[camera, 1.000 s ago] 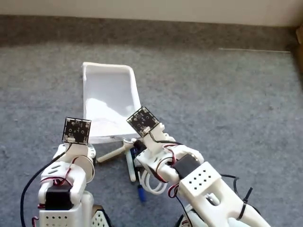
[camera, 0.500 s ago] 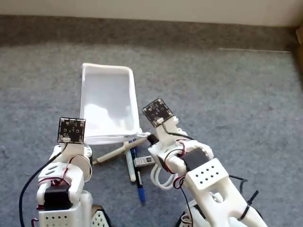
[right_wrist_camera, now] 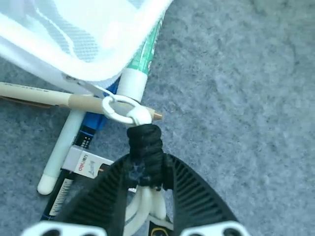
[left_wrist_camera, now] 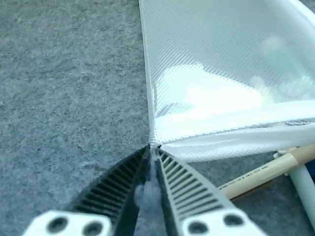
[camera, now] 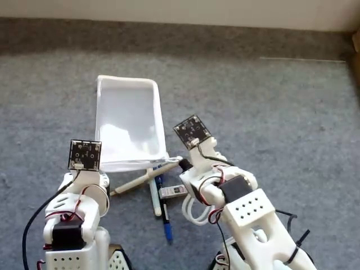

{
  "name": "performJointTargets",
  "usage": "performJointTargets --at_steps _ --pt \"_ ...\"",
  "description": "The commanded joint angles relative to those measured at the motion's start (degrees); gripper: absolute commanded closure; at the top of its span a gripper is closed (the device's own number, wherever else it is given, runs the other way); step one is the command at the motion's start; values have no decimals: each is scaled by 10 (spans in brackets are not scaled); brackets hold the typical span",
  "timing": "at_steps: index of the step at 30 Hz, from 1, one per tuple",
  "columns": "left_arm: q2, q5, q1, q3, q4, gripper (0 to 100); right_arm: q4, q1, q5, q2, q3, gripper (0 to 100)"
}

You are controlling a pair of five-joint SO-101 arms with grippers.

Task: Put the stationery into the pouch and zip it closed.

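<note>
Shifted right, our right gripper [right_wrist_camera: 146,169] clenches the zipper cord [right_wrist_camera: 144,142]. Left gripper [left_wrist_camera: 153,156] pinches the pouch [left_wrist_camera: 211,64] corner; overhead we see pens [camera: 166,225].

Grey felt-like surface [camera: 270,112], fuzzy nap, mottled light and dark. Along its far edge, a darker grey band [camera: 169,36] running the full width. Beyond that, a pale cream strip [camera: 169,11], plain. Thin pale line [camera: 301,59] on the grey, far right. Brown corner [camera: 356,48] at right edge, can't tell what. Light soft, even
</note>
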Motion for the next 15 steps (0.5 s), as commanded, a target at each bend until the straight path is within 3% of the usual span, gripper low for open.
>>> performJointTargets --at_steps 1,6,15 --pt "-7 4 -13 -29 -11 946 25 -14 3 -53 -37 993" --pt "-6 6 -15 -3 -28 783 63 -44 3 -122 -37 993" --pt "-6 4 -11 23 -67 776 78 -49 3 -161 -37 993"
